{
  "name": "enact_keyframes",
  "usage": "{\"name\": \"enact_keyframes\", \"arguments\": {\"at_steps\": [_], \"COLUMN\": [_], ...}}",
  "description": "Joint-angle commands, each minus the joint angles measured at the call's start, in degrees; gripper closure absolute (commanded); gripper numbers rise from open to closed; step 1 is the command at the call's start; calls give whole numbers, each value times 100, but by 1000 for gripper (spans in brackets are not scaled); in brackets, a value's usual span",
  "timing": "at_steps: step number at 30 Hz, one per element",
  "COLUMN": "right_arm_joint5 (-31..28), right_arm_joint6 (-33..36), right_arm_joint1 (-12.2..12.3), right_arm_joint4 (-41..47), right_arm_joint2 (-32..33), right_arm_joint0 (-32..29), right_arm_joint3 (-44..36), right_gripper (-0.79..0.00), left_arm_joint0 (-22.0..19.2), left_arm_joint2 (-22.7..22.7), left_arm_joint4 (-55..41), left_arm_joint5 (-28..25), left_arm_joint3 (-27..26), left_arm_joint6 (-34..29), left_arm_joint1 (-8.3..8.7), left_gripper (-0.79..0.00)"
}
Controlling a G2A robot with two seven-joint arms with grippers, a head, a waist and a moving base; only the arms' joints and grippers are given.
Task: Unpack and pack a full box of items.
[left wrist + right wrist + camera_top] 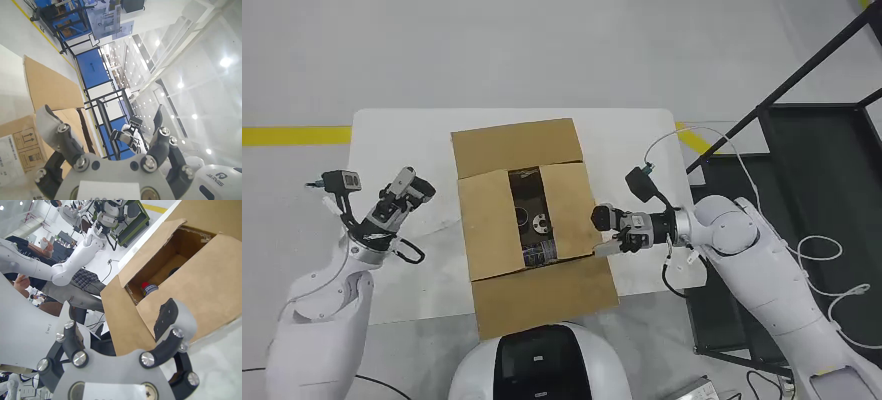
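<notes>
White table [392,140] is bearing the box [517,150] while the right gripper [604,232], jaws spread, is straddling a flap [567,205], probably needing a firm pinch before folding outward; the left gripper [420,183] is hovering, jaws spread.

table: white table [392,150] | floor: yellow line [292,134] off its far left corner; black metal rack [812,150] just beside its right edge | background: blue panels [88,66]; green cart [138,219]

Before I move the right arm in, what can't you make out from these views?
Box contents, top view: its flaps cover most of the opening; the dark shapes in the gap are unclear.
Red-capped can, right wrist view: body hidden behind a flap.
Right gripper, top view: too small to tell whether its open jaws touch the flap.
</notes>
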Motion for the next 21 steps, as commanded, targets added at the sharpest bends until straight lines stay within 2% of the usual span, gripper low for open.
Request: {"name": "enact_keyframes", "arguments": {"at_steps": [1,5,9,14,21], "right_arm_joint5": [0,0,503,1066,1725], "right_arm_joint6": [0,0,453,1065,1724], "right_arm_joint1": [0,0,33,165,409], "right_arm_joint4": [0,0,-96,458,1832], "right_arm_joint2": [0,0,-140,-36,427], "right_arm_joint0": [0,0,-70,-300,-940], "right_arm_joint3": [0,0,-60,-165,-374], "right_gripper": [-785,-785,-785,-785,-785], "left_arm_joint0": [0,0,-179,-890,-1787], "left_arm_joint2": [0,0,136,227,411], "left_arm_joint4": [-1,-1,110,330,663], "left_arm_joint5": [0,0,425,470,301], "left_arm_joint3": [0,0,133,674,1769], "left_arm_joint6": [0,0,-12,-338,-617], "left_arm_joint1": [0,0,-1,21,35], "left_gripper": [-785,-785,-785,-785,-785]}}
